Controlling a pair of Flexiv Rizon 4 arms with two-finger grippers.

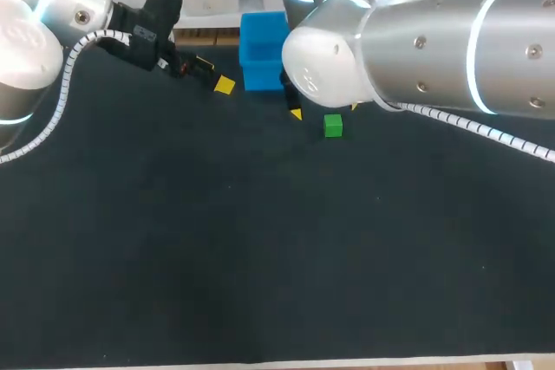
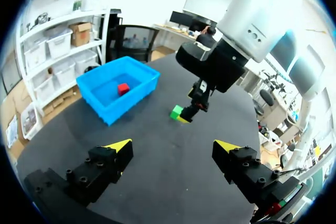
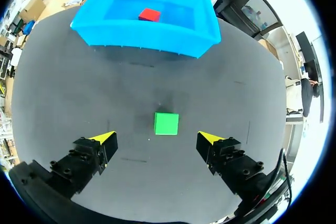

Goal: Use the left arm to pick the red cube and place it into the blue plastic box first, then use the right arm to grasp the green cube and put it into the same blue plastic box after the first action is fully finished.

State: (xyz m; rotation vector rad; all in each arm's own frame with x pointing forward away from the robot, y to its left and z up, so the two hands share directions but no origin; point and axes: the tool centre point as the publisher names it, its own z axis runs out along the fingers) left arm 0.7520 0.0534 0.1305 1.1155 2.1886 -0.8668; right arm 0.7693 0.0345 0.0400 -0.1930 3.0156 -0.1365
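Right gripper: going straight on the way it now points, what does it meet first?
Probably the green cube, which sits on the table just ahead of the right gripper, in line with the gap between its open fingers. The blue plastic box, holding the red cube, lies farther on.

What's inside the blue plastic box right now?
Only the red cube, lying on the floor of the blue plastic box. Its near wall hides a strip of that floor.

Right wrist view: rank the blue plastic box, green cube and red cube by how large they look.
1. blue plastic box, clearly largest
2. green cube
3. red cube, looks slightly smaller, but it lies farther off inside the box, so the cubes may match
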